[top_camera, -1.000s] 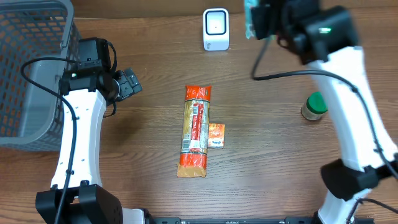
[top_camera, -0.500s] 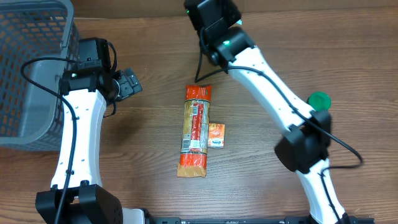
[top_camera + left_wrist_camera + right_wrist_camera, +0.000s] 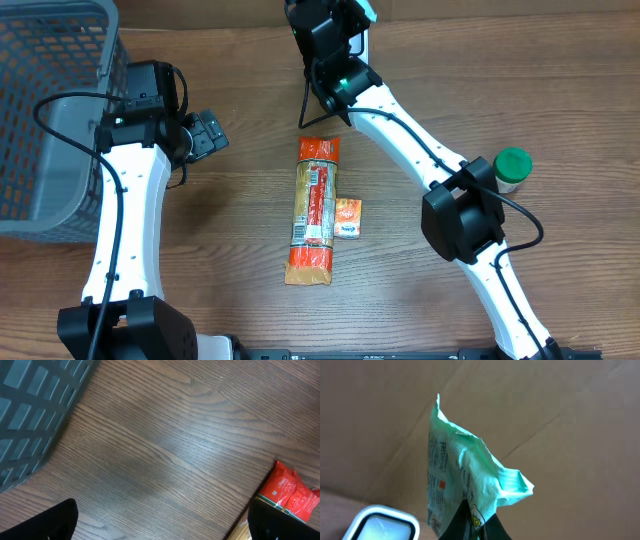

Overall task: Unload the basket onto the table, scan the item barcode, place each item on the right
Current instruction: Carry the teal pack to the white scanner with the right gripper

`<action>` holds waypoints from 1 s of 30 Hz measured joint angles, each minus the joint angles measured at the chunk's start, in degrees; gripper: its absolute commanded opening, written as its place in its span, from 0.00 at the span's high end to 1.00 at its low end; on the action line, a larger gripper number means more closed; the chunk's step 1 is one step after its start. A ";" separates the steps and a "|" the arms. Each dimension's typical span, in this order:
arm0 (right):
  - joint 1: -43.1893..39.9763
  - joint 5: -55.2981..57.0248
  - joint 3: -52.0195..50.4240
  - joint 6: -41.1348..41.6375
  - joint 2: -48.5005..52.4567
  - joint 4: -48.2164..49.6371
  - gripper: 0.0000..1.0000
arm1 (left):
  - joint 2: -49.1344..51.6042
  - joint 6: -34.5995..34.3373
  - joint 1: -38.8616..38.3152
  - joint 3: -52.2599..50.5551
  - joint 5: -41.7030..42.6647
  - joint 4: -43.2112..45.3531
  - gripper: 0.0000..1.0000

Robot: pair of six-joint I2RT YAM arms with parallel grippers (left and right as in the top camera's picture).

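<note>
- Holding a pale green packet (image 3: 465, 470) pinched in my right gripper (image 3: 472, 521), close to the white scanner (image 3: 380, 527);
- my left gripper (image 3: 210, 135) hangs wide open beside the grey basket (image 3: 50, 100).

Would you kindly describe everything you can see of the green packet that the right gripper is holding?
The green packet is a pale mint, crinkled, plastic-looking pouch with small dark print and a red mark on one face. It stands upright, its lower edge pinched in the shut right gripper, near the white scanner.
</note>
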 measured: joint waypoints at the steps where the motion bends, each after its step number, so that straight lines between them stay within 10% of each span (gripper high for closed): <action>1: 0.00 0.24 0.00 -0.11 0.28 1.01 0.96 | 0.00 0.00 0.00 0.00 0.00 0.00 0.00; 30: -0.02 1.03 0.02 -1.33 11.23 9.46 0.96 | 0.00 0.00 0.00 0.00 0.00 0.00 0.00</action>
